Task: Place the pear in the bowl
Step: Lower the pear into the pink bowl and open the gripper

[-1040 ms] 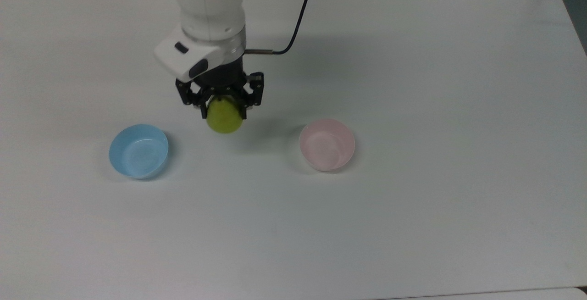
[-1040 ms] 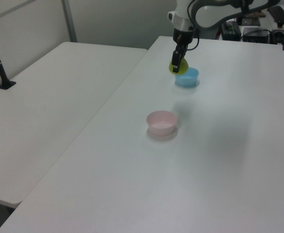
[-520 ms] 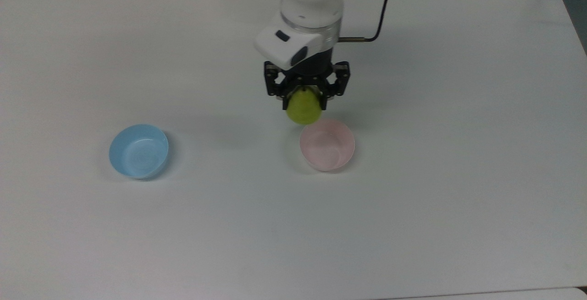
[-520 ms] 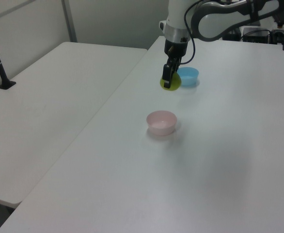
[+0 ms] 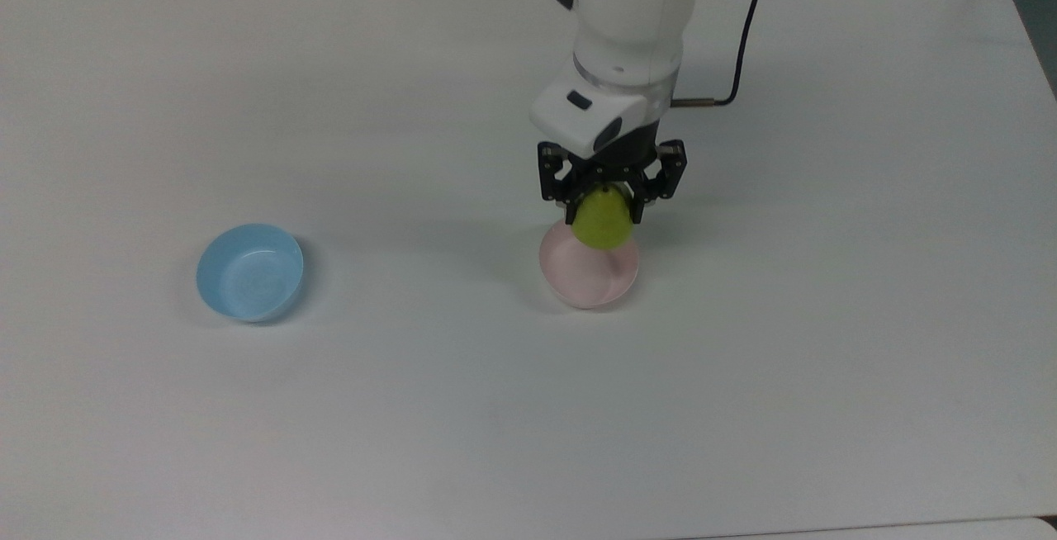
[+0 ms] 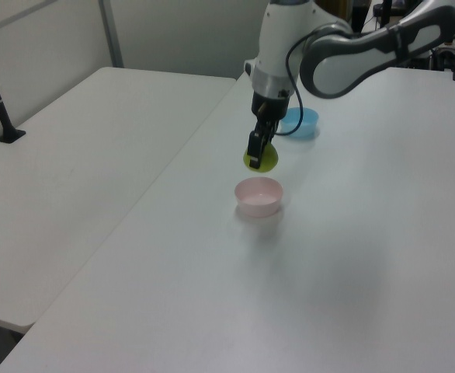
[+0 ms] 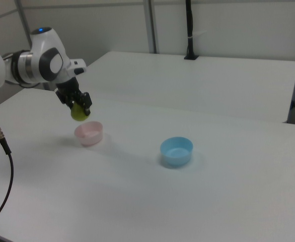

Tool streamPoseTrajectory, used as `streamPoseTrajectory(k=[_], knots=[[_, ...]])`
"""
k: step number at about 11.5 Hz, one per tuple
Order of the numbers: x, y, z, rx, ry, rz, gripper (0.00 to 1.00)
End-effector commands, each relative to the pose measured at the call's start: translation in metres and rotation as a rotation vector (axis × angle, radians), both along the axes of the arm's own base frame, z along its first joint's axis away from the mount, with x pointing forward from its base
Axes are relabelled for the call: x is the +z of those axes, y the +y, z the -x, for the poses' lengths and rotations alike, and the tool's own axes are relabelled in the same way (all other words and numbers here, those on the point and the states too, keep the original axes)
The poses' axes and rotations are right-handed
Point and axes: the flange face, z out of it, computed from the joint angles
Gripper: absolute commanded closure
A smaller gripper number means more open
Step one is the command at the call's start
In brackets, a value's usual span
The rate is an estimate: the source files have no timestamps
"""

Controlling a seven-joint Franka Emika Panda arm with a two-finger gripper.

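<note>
The yellow-green pear (image 5: 603, 223) hangs in my gripper (image 5: 602, 211), which is shut on it with black fingers on both sides. In the top view it covers the far rim of the pale pink bowl (image 5: 588, 274). The left view has the pear (image 6: 262, 159) held above the table just beyond the pink bowl (image 6: 258, 196), with the gripper (image 6: 258, 151) pointing down. From the right view, the pear (image 7: 78, 112) hovers above the far left rim of the bowl (image 7: 89, 133), under the gripper (image 7: 78, 108).
A light blue bowl (image 5: 249, 272) of the same size sits on the white table (image 5: 495, 408) at the top view's left, well apart from the arm; it is also in the left view (image 6: 300, 123) and right view (image 7: 176, 150). A black cable (image 5: 743, 36) trails from the wrist.
The arm has carried the pear toward the top view's right, from between the two bowls to over the pink bowl's far rim, and a little nearer. Both bowls stayed put.
</note>
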Motion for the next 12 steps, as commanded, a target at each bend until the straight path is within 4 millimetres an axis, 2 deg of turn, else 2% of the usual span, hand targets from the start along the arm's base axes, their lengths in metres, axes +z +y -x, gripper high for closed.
streamPoseTrajectory(k=[1, 4, 8, 10, 12], knots=[[-0.045, 0.010, -0.007, 0.005, -0.013, 0.031, 0.62], [-0.075, 0.001, -0.013, 0.000, 0.010, 0.051, 0.62], [-0.102, 0.001, -0.016, 0.011, 0.008, 0.065, 0.56], [-0.102, 0.002, -0.017, 0.012, 0.001, 0.062, 0.34], [-0.103, 0.000, -0.018, 0.008, 0.003, 0.062, 0.00]])
